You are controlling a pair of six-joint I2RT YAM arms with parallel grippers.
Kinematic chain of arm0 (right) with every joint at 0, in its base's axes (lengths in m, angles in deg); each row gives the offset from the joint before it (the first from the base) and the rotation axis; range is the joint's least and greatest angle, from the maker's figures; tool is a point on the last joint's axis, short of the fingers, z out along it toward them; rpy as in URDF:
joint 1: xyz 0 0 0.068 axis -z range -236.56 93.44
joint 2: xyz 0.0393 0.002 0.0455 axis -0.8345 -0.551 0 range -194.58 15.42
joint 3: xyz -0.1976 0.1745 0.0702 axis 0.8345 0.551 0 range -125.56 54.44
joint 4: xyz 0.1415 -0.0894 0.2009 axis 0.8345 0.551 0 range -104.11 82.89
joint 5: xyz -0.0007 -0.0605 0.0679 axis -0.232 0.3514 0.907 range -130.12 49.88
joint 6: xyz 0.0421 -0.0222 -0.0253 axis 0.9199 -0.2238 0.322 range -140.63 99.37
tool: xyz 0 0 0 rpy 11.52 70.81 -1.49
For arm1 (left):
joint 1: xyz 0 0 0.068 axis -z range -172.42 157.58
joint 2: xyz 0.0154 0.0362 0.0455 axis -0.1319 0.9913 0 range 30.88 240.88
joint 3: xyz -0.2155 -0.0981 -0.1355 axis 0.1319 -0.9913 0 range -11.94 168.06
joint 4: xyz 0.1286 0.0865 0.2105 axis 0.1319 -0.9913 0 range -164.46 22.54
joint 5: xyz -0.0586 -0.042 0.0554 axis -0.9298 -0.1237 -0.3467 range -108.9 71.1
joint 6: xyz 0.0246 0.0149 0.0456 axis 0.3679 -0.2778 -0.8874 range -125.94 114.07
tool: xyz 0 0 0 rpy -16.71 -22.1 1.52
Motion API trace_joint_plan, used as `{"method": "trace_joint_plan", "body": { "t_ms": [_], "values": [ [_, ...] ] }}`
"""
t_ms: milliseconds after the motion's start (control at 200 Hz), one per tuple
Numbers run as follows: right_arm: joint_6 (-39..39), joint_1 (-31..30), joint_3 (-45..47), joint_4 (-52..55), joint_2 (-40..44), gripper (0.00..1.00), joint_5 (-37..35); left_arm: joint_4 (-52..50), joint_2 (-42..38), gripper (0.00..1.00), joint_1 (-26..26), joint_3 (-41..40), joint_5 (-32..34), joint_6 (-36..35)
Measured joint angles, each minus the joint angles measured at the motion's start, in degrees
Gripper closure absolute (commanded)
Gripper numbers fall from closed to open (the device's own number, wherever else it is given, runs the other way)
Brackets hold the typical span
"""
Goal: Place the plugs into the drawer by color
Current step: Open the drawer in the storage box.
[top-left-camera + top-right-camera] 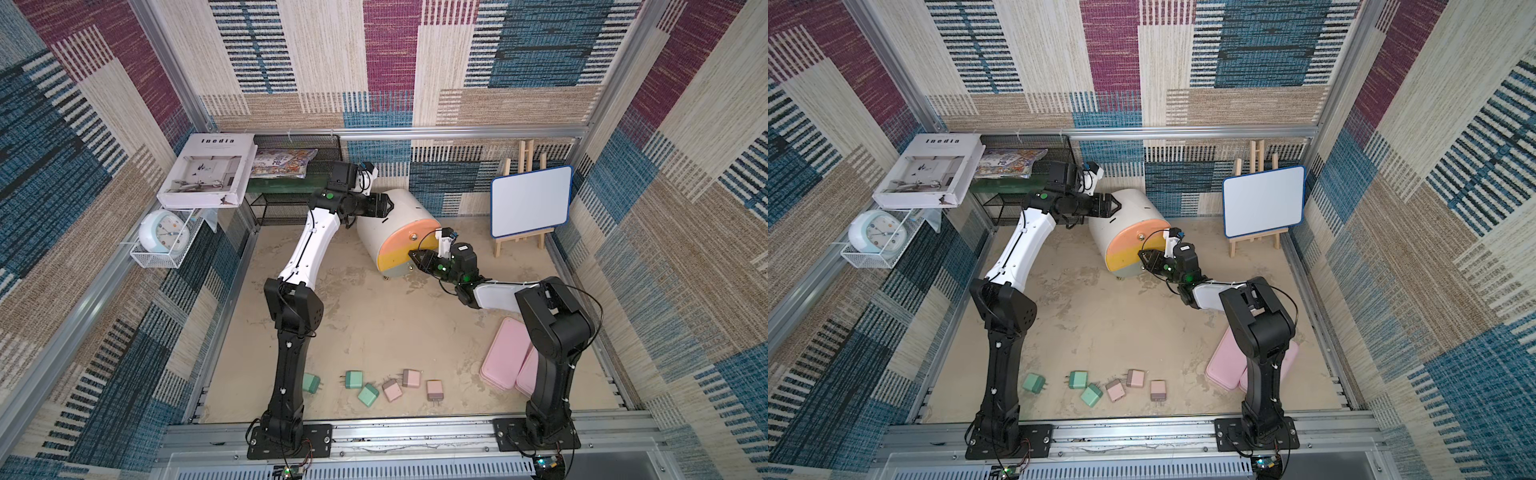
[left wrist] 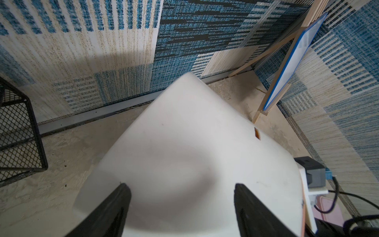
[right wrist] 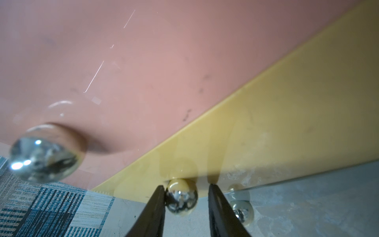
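Observation:
The drawer (image 1: pixel 386 216) (image 1: pixel 1121 214) is a white barrel cabinet tilted at the back, with peach, yellow (image 1: pixel 392 258) and grey-green fronts. My right gripper (image 1: pixel 411 254) (image 1: pixel 1140 254) (image 3: pixel 186 185) stands at the yellow front. Its jaws straddle that drawer's round knob (image 3: pixel 181 200); one finger touches it and a small gap shows at the other. My left gripper (image 1: pixel 390 205) (image 1: pixel 1119 204) (image 2: pixel 180 185) is open, fingers spread against the cabinet's white shell (image 2: pixel 184 143). The plugs lie near the front edge: three mint green (image 1: pixel 353 379) (image 1: pixel 1077 379) and three pale pink (image 1: pixel 411 377) (image 1: pixel 1135 378).
Flat pink boxes (image 1: pixel 505 357) lie beside the right arm's base. A small whiteboard on an easel (image 1: pixel 531 201) stands at the back right. A black wire-mesh rack (image 1: pixel 291 195) with a book (image 1: pixel 208 174) is at the back left, and a clock (image 1: pixel 164 232) below it.

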Motion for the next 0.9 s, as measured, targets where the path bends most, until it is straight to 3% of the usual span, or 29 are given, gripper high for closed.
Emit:
{"method": "trace_joint_plan", "body": {
  "t_ms": [155, 316, 901],
  "values": [
    [0.0, 0.0, -0.07, -0.22, 0.0, 0.79, 0.59, 0.2, 0.02, 0.16, -0.07, -0.15, 0.7, -0.07],
    [0.02, -0.04, -0.07, 0.26, 0.42, 0.83, 0.61, 0.74, 0.13, 0.16, -0.22, -0.46, 1.03, -0.33],
    [-0.87, -0.31, 3.52, 3.98, 5.35, 0.85, 0.57, 1.68, 0.74, 0.16, -0.44, -0.7, 2.56, -0.79]
  ]
}}
